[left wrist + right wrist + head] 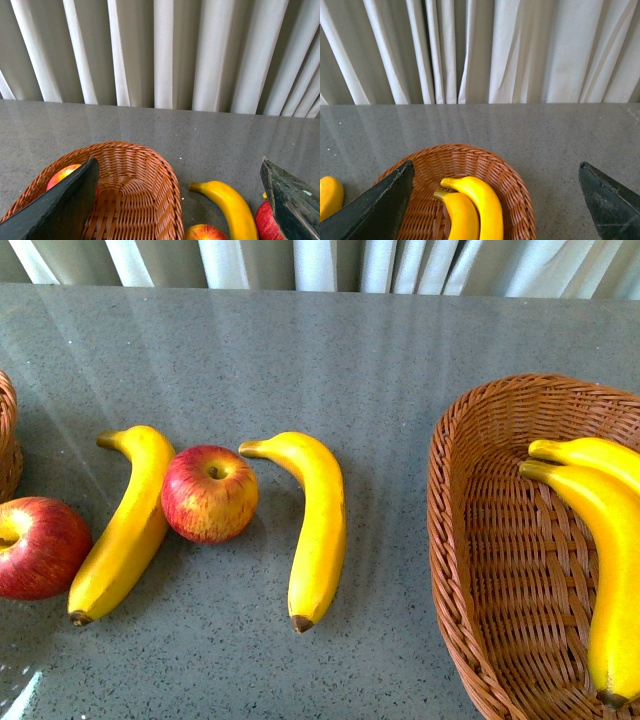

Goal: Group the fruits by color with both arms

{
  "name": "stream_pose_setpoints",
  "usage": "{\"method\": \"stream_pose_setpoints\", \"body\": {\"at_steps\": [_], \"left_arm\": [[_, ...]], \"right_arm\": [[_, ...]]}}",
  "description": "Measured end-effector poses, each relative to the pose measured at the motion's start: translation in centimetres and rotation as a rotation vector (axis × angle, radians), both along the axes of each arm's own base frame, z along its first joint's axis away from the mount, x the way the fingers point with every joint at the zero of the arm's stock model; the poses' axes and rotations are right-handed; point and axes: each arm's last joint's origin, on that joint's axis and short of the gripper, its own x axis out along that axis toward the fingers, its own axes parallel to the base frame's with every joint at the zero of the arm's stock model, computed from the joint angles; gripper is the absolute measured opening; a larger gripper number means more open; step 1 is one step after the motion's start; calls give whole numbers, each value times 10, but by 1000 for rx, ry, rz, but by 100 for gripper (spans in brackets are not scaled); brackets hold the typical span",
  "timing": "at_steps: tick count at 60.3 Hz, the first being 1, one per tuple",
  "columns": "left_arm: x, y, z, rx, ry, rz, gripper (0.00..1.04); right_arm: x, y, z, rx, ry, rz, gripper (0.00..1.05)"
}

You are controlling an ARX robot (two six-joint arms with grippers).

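Observation:
On the grey table lie two bananas point(125, 525) point(315, 525), with a yellow-streaked apple point(209, 493) between them and a darker red apple point(38, 546) at the far left. The right wicker basket point(470, 570) holds two more bananas point(610, 570) point(600, 455). Neither arm shows in the front view. My left gripper point(178, 162) is open above the rim of the left basket point(145, 200), which holds an apple point(62, 175). A banana point(230, 207) and two apples point(205, 233) point(267, 222) lie beside that basket. My right gripper point(495, 164) is open and empty over the right basket point(512, 190) and its bananas point(480, 205).
A sliver of the left basket point(8, 440) shows at the front view's left edge. White curtains point(320, 262) hang behind the table's far edge. Bare tabletop point(400, 360) lies between the baskets and behind the fruit.

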Motion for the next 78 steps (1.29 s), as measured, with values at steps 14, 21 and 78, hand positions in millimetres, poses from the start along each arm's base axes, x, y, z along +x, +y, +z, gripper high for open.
{"method": "stream_pose_setpoints", "body": {"at_steps": [14, 21, 78], "left_arm": [[0, 0, 0, 0, 0, 0, 96], [0, 0, 0, 0, 0, 0, 96], [39, -75, 41, -229, 536, 311, 96]], "right_arm": [[0, 0, 0, 0, 0, 0, 96], [0, 0, 0, 0, 0, 0, 96], [0, 0, 0, 0, 0, -2, 96]]}}
